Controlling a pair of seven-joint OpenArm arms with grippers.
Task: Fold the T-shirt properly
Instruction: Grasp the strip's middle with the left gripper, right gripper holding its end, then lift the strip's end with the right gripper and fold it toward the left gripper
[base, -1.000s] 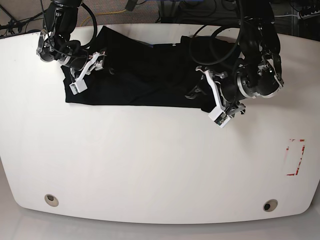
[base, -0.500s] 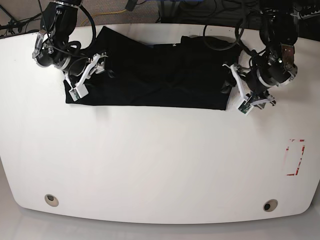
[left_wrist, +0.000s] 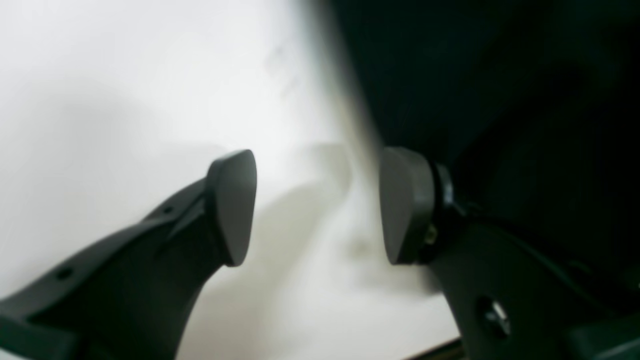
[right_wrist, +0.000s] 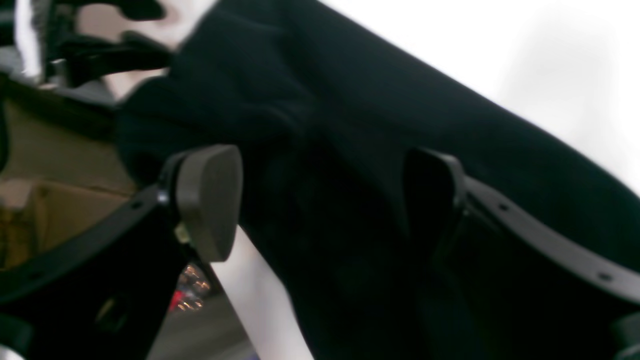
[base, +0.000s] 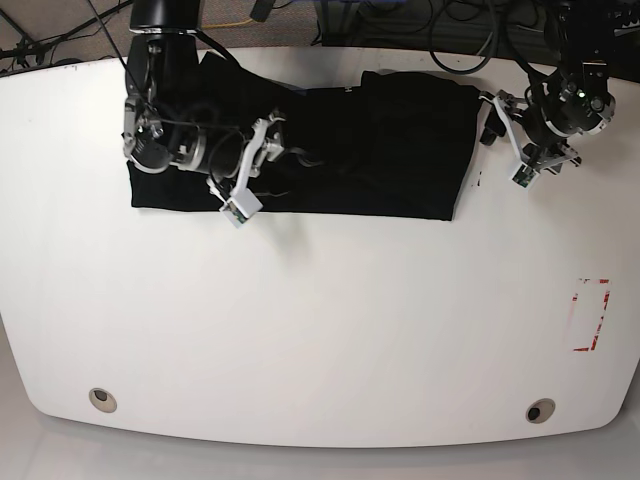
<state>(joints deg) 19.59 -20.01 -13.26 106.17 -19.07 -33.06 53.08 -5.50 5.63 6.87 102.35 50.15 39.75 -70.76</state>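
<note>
The black T-shirt (base: 340, 150) lies in a long band across the back of the white table (base: 320, 320). My right gripper (base: 250, 172) hangs open over the shirt's left half. In the right wrist view that gripper (right_wrist: 320, 200) has dark cloth (right_wrist: 350, 125) below its spread fingers and nothing pinched. My left gripper (base: 508, 140) stands open just off the shirt's right edge. In the left wrist view the left gripper (left_wrist: 317, 205) is over bare table, with the shirt (left_wrist: 475, 75) beside the right pad (left_wrist: 400, 205).
A red-marked patch (base: 590, 315) sits near the table's right edge. Two round holes (base: 101, 399) (base: 540, 410) lie near the front edge. Cables (base: 450, 40) run behind the table's back edge.
My left arm has drawn back and to the right, off the shirt's right end, which now lies flat. My right arm has moved rightward from the shirt's left end to over its left half.
</note>
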